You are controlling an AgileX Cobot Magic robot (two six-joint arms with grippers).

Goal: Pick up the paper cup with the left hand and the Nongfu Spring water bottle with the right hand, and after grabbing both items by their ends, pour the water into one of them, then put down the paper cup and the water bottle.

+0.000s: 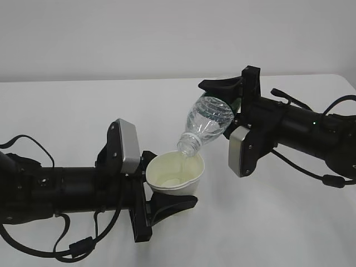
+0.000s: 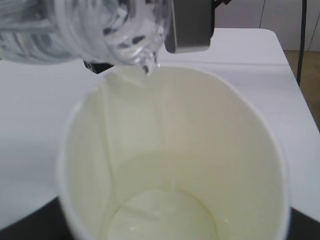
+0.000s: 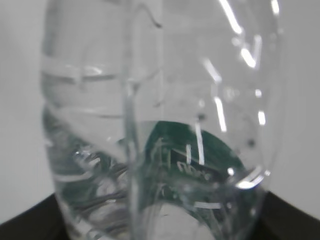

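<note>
while tipped mouth-down over the paper cup (image 1: 175, 175) in the left hand (image 1: 153, 203), the bottle (image 1: 207, 123) in the right hand's (image 1: 233, 103) grip

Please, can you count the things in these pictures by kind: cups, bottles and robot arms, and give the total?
Paper cups: 1, the paper cup, held by the left hand.
Water bottles: 1, the Nongfu Spring water bottle, tilted mouth-down over the cup, held by the right hand.
Robot arms: 2.
Total: 4 things.

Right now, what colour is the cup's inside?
Pale cream inside the cup; clearest in the left wrist view.
</note>
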